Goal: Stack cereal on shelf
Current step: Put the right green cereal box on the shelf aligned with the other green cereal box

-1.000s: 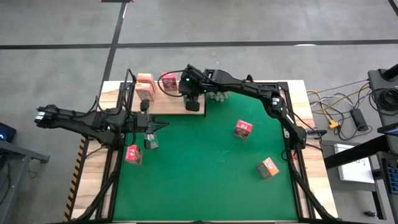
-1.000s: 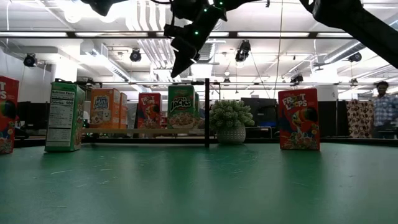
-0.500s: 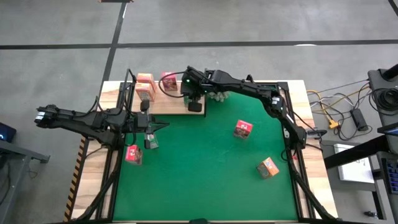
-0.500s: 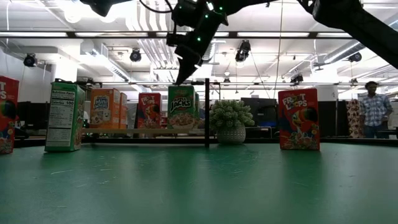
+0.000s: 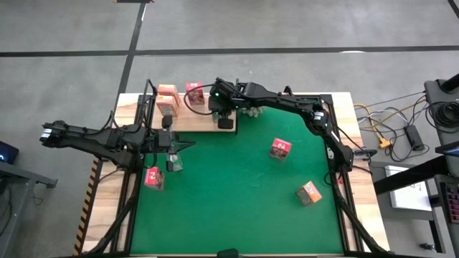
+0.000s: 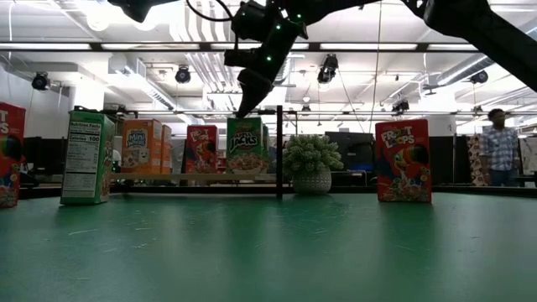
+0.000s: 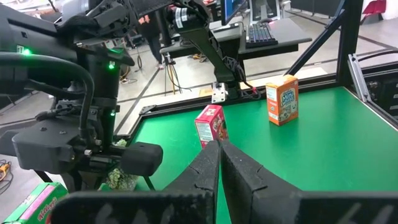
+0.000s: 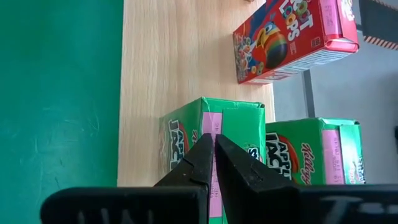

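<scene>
A large green mat (image 5: 237, 186) covers most of the table (image 5: 107, 215), whose pale wood shows bare along the mat's edges; a bushy grey-green plant (image 6: 311, 156) in a pale textured pot (image 6: 312, 182) stands at the far side of the mat; beyond the table, cables (image 5: 387, 129) trail across the grey floor (image 5: 287, 25); a person (image 6: 501, 156) in a checked shirt stands in the room behind, under ceiling lights (image 6: 183, 75).

likely robotics lab: exposed ceiling ducts (image 6: 210, 67), desks, computer monitors (image 7: 239, 9).
</scene>
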Robot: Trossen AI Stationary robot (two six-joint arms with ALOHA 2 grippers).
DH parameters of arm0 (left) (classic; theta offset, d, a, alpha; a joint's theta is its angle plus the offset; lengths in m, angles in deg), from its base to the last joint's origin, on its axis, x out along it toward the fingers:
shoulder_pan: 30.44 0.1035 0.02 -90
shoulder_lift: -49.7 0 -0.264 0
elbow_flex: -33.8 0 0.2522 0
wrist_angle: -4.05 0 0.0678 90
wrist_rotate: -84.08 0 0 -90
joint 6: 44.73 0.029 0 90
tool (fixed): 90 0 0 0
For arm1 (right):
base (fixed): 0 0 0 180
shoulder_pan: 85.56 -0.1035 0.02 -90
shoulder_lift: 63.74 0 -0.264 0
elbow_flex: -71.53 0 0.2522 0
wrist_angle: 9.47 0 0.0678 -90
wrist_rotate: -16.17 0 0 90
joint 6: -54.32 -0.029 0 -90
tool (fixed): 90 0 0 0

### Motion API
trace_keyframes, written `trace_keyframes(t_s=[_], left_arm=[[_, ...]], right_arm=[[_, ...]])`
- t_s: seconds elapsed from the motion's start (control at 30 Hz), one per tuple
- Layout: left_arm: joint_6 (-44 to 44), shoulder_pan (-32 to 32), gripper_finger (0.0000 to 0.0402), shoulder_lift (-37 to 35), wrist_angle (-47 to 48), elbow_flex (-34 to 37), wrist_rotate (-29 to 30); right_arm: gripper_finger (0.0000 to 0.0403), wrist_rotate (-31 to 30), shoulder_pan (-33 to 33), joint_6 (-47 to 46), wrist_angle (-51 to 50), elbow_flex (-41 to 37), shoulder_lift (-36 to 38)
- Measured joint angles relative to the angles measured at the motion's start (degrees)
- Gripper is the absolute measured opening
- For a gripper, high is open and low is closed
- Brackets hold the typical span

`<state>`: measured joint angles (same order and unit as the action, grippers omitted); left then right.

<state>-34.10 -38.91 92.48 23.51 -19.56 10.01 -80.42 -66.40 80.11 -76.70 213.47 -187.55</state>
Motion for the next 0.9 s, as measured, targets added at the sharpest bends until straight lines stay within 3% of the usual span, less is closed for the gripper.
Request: trace_keyframes(t_s=[0.9], left_arm=[[0.01, -0.01, 0.0, 0.0, 0.38, 0.0, 0.0]], right_arm=[[0.0013, -0.87, 1.4, 5.55, -0.17, -0.02, -0.17]])
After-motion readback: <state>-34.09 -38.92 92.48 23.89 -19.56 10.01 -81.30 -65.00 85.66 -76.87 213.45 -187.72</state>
